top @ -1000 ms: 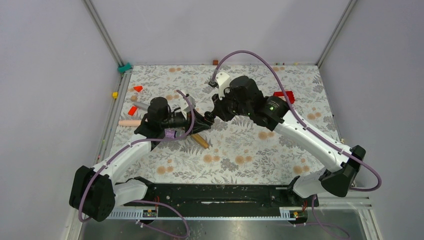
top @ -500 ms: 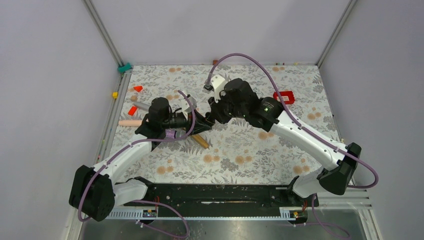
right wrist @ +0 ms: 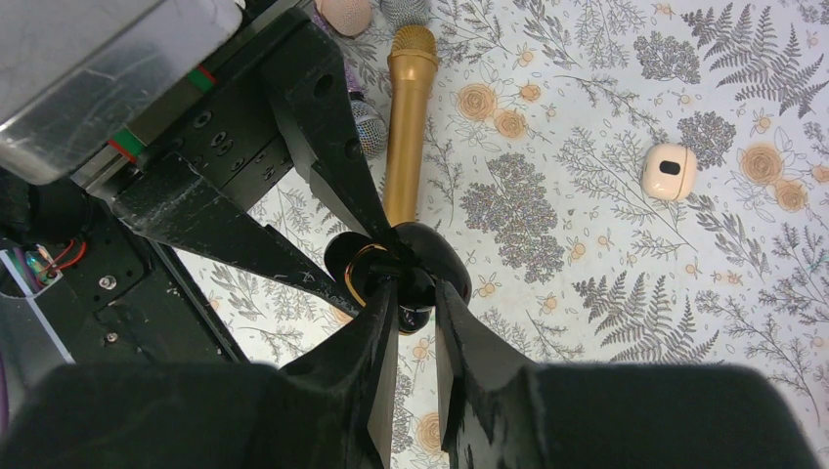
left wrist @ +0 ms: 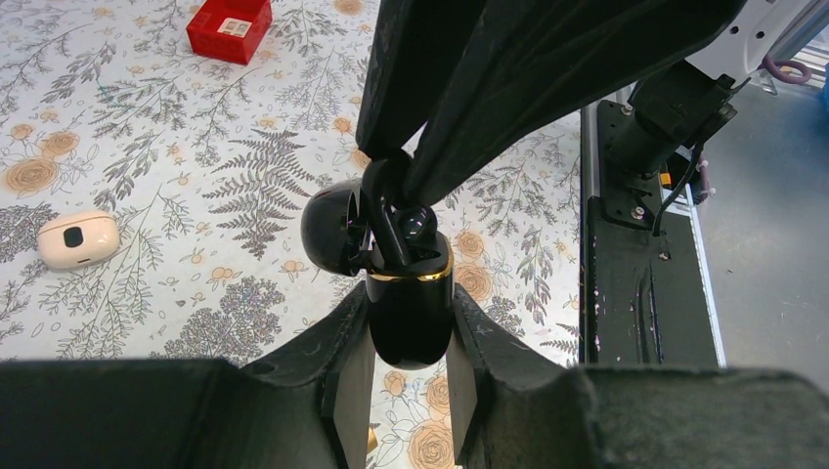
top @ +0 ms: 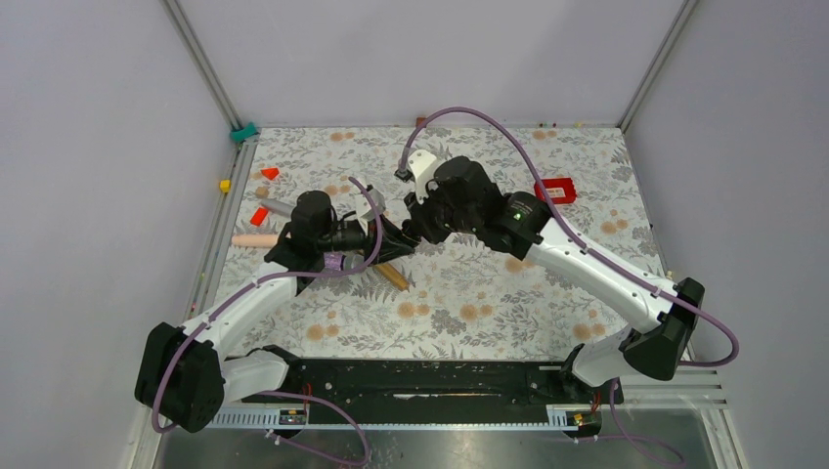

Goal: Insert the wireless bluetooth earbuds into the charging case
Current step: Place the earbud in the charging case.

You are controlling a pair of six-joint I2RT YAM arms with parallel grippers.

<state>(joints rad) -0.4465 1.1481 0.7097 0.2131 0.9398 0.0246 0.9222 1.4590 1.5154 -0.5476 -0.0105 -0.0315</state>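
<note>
1. Nearest the arm bases, the black rail [top: 420, 376] runs along the table's front edge. From it, flowered mat [top: 469, 313] stretches back to the charging case [left wrist: 411, 342], with wide room on the case's right side.
2. The left claw [left wrist: 409, 322] is closed on the case, one finger pressed on each side of its lower body. It holds the case above the mat.
3. The case's long axis lies in line with the left fingers. Its gold-rimmed mouth faces away from that wrist, and its lid [left wrist: 330, 230] hangs open to one side.
4. The right claw [right wrist: 413, 298] meets the case mouth at a slant. Its fingers are pinched almost together on a small black earbud [left wrist: 415, 223], which sits at the mouth, touching the rim. How deep it sits cannot be told, nor where the other earbud is.
5. Under the case lies a gold microphone [right wrist: 406, 117], its long axis running away from the right wrist.
6. Beyond the case, a cream pod [left wrist: 78, 239] rests on the mat, well apart.
7. Farther back right of the case, a red box [top: 554, 189] sits near the rear edge. Small red blocks [top: 260, 216] crowd the left edge.
</note>
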